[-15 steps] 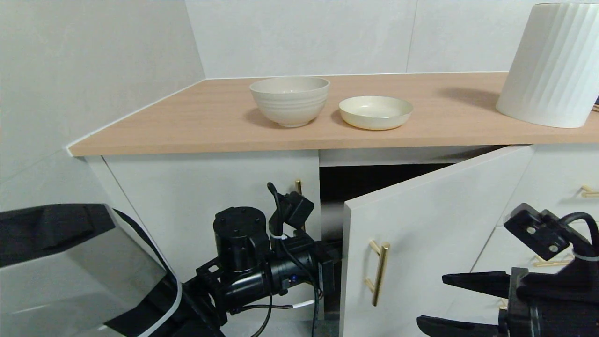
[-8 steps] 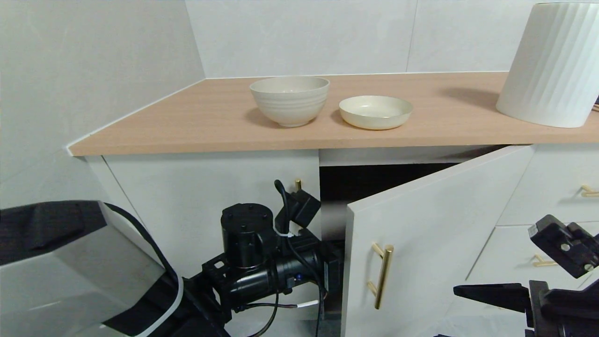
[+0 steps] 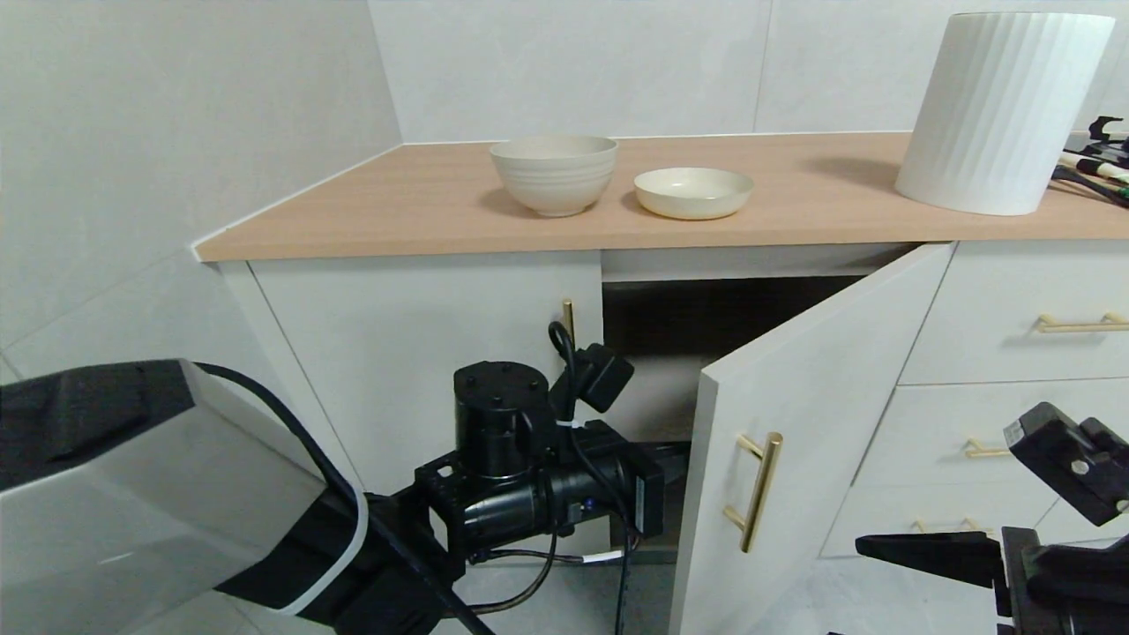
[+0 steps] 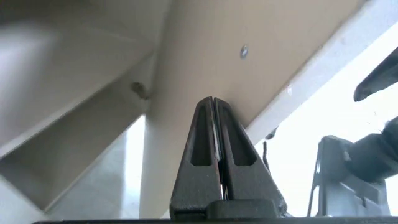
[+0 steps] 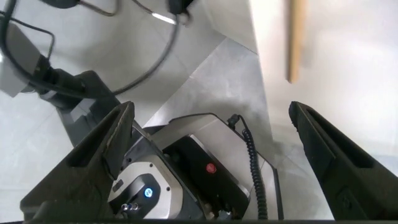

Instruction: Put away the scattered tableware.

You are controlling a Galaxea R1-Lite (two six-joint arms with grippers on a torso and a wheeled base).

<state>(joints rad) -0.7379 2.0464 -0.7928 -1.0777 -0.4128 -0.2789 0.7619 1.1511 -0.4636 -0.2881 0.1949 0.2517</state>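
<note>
A deep cream bowl (image 3: 554, 173) and a shallow cream dish (image 3: 693, 191) stand side by side on the wooden countertop (image 3: 397, 220). Below them the cabinet door (image 3: 811, 388) hangs part open, showing a dark interior. My left arm (image 3: 529, 476) is low at the gap, its tip hidden behind the door. In the left wrist view, the left gripper (image 4: 213, 106) is shut with nothing in it, its tips close to the door's inner face (image 4: 261, 68). My right gripper (image 5: 211, 124) is open and empty, low in front of the drawers, with one finger (image 3: 926, 557) showing at the lower right.
A tall white ribbed container (image 3: 1001, 110) stands on the counter's right, with dark utensils (image 3: 1094, 163) beyond it. Drawers with gold handles (image 3: 1080, 324) lie right of the door, which has a gold bar handle (image 3: 758, 489). A tiled wall closes the left side.
The head camera has pulled back and shifted. The cabinet door has swung wider, with my left arm following to the right behind it. My right gripper has moved at about the same height.
</note>
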